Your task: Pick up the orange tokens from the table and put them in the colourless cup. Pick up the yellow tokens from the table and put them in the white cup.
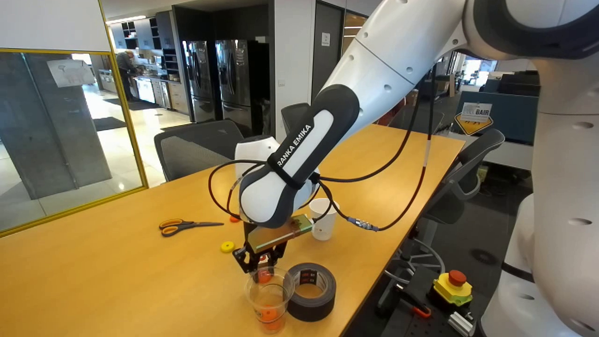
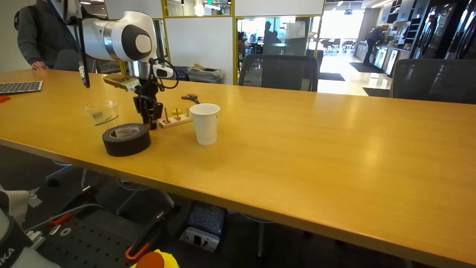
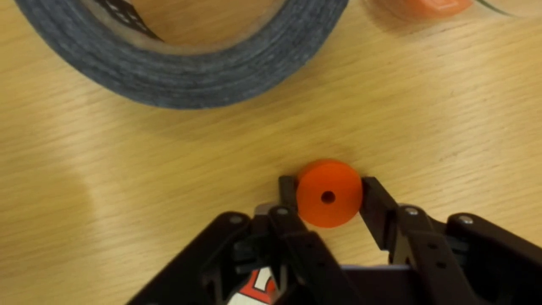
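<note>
nearest the camera, the white arm [image 1: 383, 72] with its dark joint covers slants across an exterior view above the long wood-coloured bench [image 2: 334, 167]. mesh-backed chairs [image 2: 278, 72] stand along the far edge, and a person [image 2: 41, 33] in grey is at the back corner. the black pincer [image 3: 331, 191] points down, its two fingers drawn narrow on an orange token [image 3: 338, 190], touching it on opposite sides of the rim and holding it between them, the token's small central hole showing in the wrist view; whether that token touches the bench i cannot tell. near the pincer, the colourless cup [image 1: 275, 296] stands mouth up on the bench with orange tokens [image 1: 270, 320] at its bottom, how many being hard to count. the white cup [image 2: 205, 128] stands upright too, well apart from the colourless cup. a black tape roll [image 2: 126, 144] lies flat just beside the colourless cup and near the pincer. orange-handled scissors [image 1: 187, 226] lie on the bench farther off, and a pale peg board [image 2: 174, 120] with red marks sits between the pincer and the white cup in an exterior view. one yellow token [image 1: 227, 246] lies flat on the bench between the scissors and the pincer, and another orange token [image 1: 234, 219], mostly hidden by the arm, lies just off the scissors' tip
</note>
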Available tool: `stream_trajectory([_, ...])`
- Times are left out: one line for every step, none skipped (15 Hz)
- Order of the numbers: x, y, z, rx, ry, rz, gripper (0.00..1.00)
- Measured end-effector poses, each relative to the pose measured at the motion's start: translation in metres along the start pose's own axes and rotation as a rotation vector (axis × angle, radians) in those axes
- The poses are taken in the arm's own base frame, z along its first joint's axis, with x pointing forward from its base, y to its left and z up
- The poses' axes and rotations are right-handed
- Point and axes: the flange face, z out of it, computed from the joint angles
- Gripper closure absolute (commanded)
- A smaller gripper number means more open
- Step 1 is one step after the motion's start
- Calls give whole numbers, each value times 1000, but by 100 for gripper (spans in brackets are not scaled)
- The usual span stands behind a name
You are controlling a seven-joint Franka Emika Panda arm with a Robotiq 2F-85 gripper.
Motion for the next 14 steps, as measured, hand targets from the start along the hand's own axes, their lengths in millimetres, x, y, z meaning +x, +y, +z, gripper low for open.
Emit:
stream_trajectory([0,0,-1,-2,2,-4,77])
stream_trajectory([1,-1,-3,-5,7,-10,77])
stream_trajectory([2,-1,-9,-10,16,-21,77])
stream_trajectory([2,-2,-18,-16,28,-33,77])
stream_trajectory([2,-3,-31,-25,44,-47,77])
stream_trajectory([0,-4,-46,-33,59,-61,77])
stream_trajectory([-3,-4,-63,-42,71,-72,77])
stream_trajectory([-8,-6,-79,-47,76,-80,77])
stream_trajectory([-15,-7,-95,-54,77,-87,77])
stream_trajectory([-23,-8,-110,-63,75,-98,77])
stream_trajectory([-31,-10,-123,-72,70,-109,77])
stream_trajectory([-41,-12,-134,-76,57,-126,77])
stream_trajectory([-51,-14,-143,-72,35,-150,77])
stream_trajectory([-61,-16,-150,-62,9,-175,78])
